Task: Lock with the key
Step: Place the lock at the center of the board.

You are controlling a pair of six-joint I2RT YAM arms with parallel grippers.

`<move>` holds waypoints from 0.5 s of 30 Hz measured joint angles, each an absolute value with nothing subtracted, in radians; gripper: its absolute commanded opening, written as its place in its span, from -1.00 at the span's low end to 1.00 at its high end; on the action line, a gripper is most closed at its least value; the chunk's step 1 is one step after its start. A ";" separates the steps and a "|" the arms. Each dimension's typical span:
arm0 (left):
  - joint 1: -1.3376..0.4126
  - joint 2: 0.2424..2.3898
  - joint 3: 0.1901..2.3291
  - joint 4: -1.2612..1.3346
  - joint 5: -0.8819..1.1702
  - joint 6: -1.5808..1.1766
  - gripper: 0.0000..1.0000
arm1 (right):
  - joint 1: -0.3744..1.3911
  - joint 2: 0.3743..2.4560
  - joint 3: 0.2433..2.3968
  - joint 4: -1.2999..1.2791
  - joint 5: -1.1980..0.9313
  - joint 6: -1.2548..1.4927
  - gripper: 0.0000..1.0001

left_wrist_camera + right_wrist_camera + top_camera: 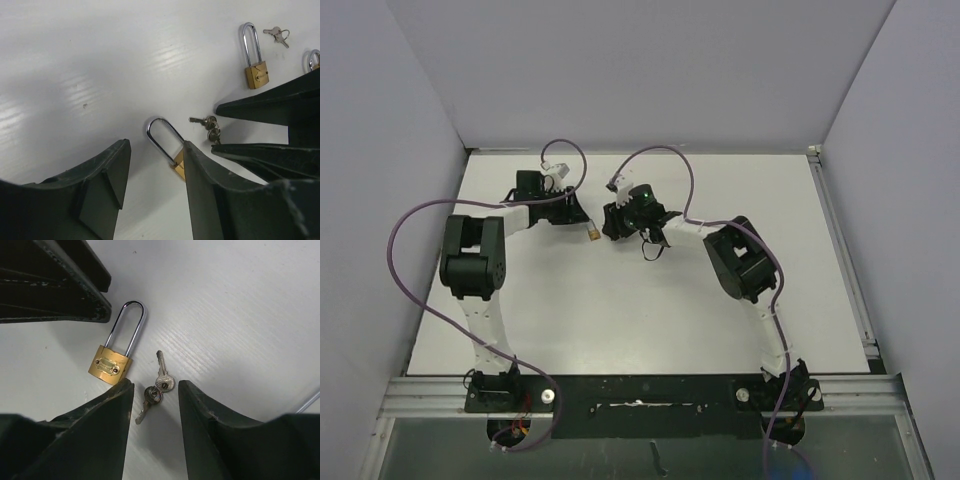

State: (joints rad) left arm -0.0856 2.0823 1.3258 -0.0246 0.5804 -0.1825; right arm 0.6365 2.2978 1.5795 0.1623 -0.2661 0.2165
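A brass padlock [111, 365] with a long steel shackle lies flat on the white table. Two keys on a ring [157, 385] lie just right of it. My right gripper [155, 387] is open, low over the table, with the keys between its fingertips and the padlock body at its left finger. My left gripper [155, 150] is open; the padlock's shackle [161, 134] lies between its tips and the brass body [178, 168] is partly hidden by its right finger. The top view shows both grippers [582, 218] [607, 224] meeting over the padlock [593, 233].
In the left wrist view a second brass padlock [255, 70] with its own keys [276, 35] lies farther off, and part of a third padlock [314, 59] shows at the right edge. Grey walls enclose the white table [650, 310].
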 measured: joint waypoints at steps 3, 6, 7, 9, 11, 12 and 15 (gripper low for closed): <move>-0.080 2.033 1.279 -0.025 0.572 -0.184 -0.07 | 0.637 2.282 1.564 0.161 -0.265 0.212 -0.14; -0.078 1.959 1.245 -0.020 0.555 -0.183 0.86 | 0.642 2.234 1.530 0.159 -0.263 0.202 -0.14; -0.077 1.926 1.232 -0.015 0.550 -0.182 0.94 | 0.642 2.210 1.515 0.159 -0.261 0.198 -0.14; -0.077 1.867 1.209 -0.009 0.543 -0.180 0.95 | 0.642 2.152 1.483 0.161 -0.254 0.192 -0.09; -0.077 1.795 1.174 0.001 0.531 -0.179 0.95 | 0.640 2.072 1.438 0.171 -0.245 0.187 0.02; -0.077 1.762 1.158 0.003 0.525 -0.178 0.96 | 0.638 2.036 1.417 0.178 -0.241 0.186 0.11; -0.077 1.662 1.101 0.002 0.496 -0.166 0.95 | 0.619 1.886 1.310 0.222 -0.236 0.190 0.46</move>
